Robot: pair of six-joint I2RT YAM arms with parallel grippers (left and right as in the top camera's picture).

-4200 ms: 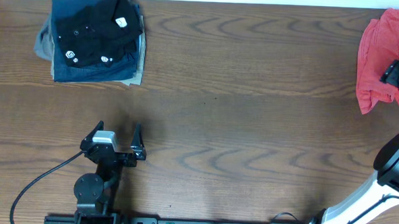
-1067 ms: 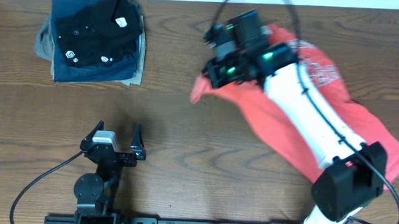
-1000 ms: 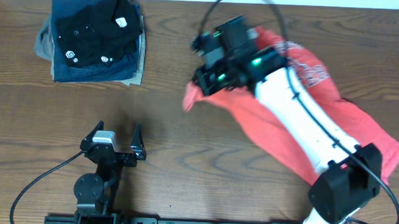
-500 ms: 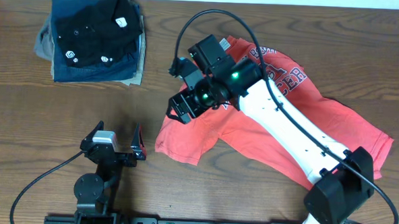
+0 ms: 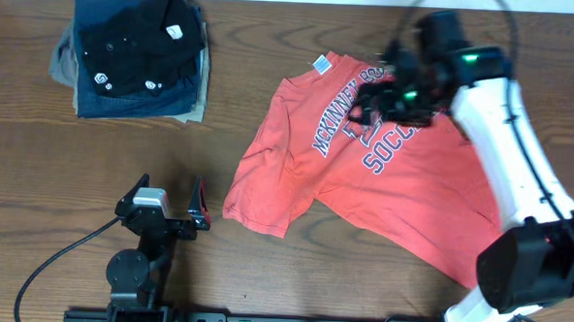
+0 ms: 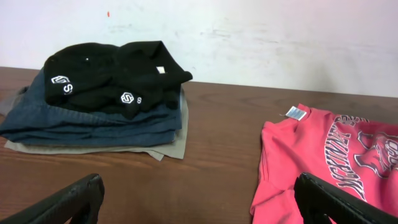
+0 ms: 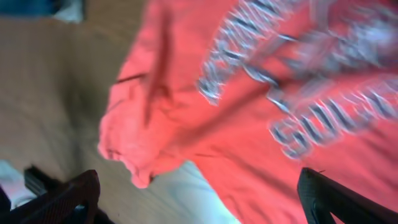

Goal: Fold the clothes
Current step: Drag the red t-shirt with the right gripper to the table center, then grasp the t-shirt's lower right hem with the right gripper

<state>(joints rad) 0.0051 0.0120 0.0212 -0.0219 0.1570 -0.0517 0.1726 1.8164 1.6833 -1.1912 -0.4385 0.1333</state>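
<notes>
The table (image 5: 267, 180) carries the red-orange shirt (image 5: 382, 204), spread print-up and rumpled, with one sleeve bunched. Above the shirt's chest hovers the blurred right tool (image 5: 385, 95), wide open and empty. The left tool (image 5: 166, 196), equally wide and empty, sits near that bunched sleeve. The white-edged navy lettering shows "SOCC". The neck tag (image 5: 321, 63) is blue and white.

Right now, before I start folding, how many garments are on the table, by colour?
Red-orange T-shirt: 1
Black shirt: 1
Blue folded garment: 1 that I can tell apart
Khaki folded garment: 1
Total: 4
</notes>
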